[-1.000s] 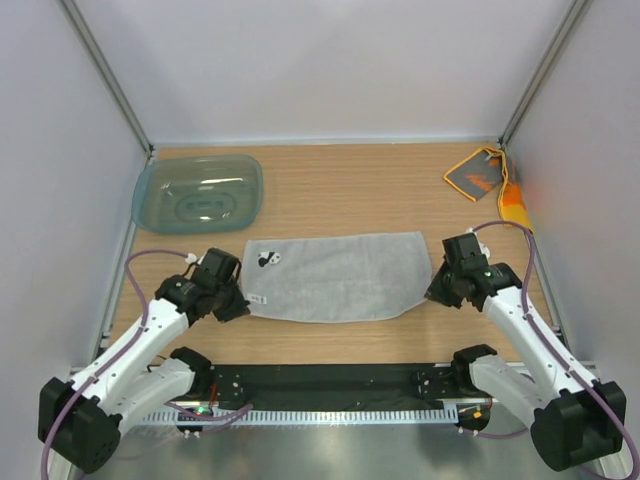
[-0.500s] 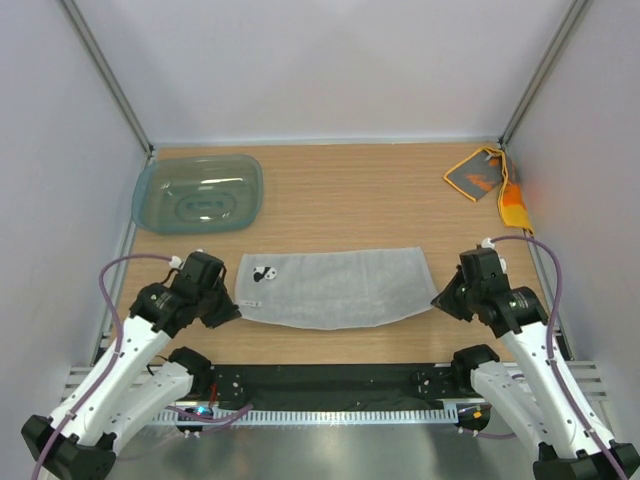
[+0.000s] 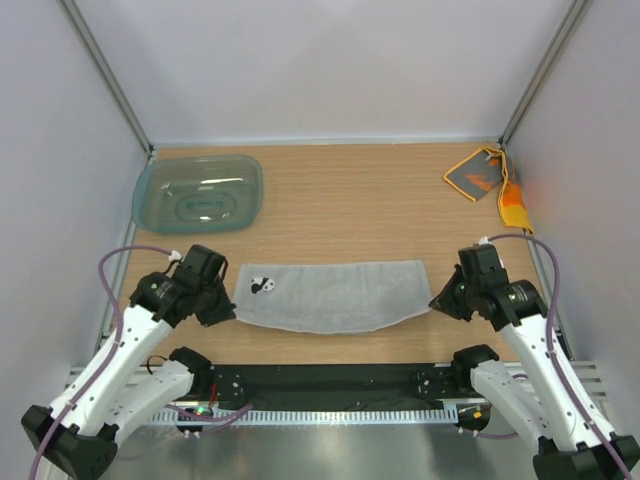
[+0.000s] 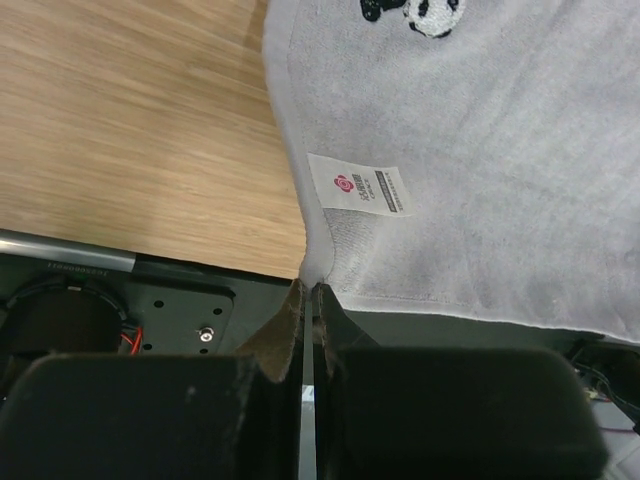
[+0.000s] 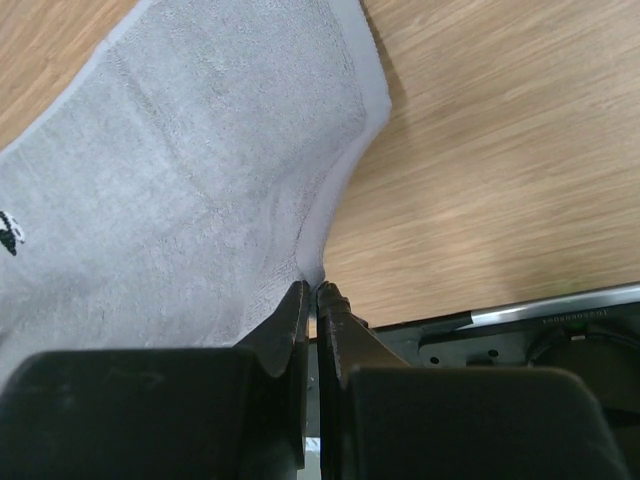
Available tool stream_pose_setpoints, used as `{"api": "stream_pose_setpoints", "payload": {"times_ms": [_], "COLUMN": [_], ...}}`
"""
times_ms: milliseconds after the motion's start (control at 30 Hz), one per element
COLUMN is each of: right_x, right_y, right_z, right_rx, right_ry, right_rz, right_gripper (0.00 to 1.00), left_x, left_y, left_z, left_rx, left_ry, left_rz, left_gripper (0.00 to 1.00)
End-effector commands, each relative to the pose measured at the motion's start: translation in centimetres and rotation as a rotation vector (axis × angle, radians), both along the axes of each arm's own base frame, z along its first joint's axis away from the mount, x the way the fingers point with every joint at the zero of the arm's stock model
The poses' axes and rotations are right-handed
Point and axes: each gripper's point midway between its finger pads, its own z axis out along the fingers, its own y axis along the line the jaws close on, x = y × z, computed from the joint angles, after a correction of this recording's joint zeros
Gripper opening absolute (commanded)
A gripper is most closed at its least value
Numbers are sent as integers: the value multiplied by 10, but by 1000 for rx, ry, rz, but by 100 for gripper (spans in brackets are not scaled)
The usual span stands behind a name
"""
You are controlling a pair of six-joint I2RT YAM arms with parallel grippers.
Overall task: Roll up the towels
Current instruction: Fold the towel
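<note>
The light grey towel [image 3: 335, 295] is spread out near the table's front edge, its near edge held up off the table, a small panda patch at its left end. My left gripper [image 3: 226, 309] is shut on its near left corner [image 4: 318, 262]; a white label [image 4: 360, 186] shows beside it. My right gripper [image 3: 440, 301] is shut on its near right corner [image 5: 318, 270]. The grey towel fills about a third of the right wrist view [image 5: 190, 190]. The orange towel with a grey face [image 3: 485, 178] lies crumpled at the back right corner, far from both grippers.
A translucent teal plastic tub [image 3: 198, 193] sits upright at the back left. The black base rail [image 3: 330, 385] runs along the near edge just below the towel. Enclosure walls stand close on both sides.
Both grippers have pulled the grey towel toward the near edge, holding its near corners. The towel now lies lower in the top view and looks narrower front to back.
</note>
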Motion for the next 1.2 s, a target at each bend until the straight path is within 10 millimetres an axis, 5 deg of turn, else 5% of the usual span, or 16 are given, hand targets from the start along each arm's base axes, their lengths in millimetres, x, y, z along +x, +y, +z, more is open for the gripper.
{"api": "stream_pose_setpoints", "payload": {"times_ms": [0, 500, 1167], "right_x": [26, 101, 141], "right_y": [8, 12, 10], "right_z": [7, -6, -27], "right_rx": [6, -96, -147], "right_ry": [-36, -10, 33], "right_rz": [29, 54, 70], "right_gripper": [1, 1, 1], "left_x": [22, 94, 149], "left_y": [0, 5, 13], "left_z": [7, 3, -22], "left_rx": [50, 134, 220], "left_ry": [-31, 22, 87], "left_rz": [3, -6, -29], "left_gripper": [0, 0, 0]}}
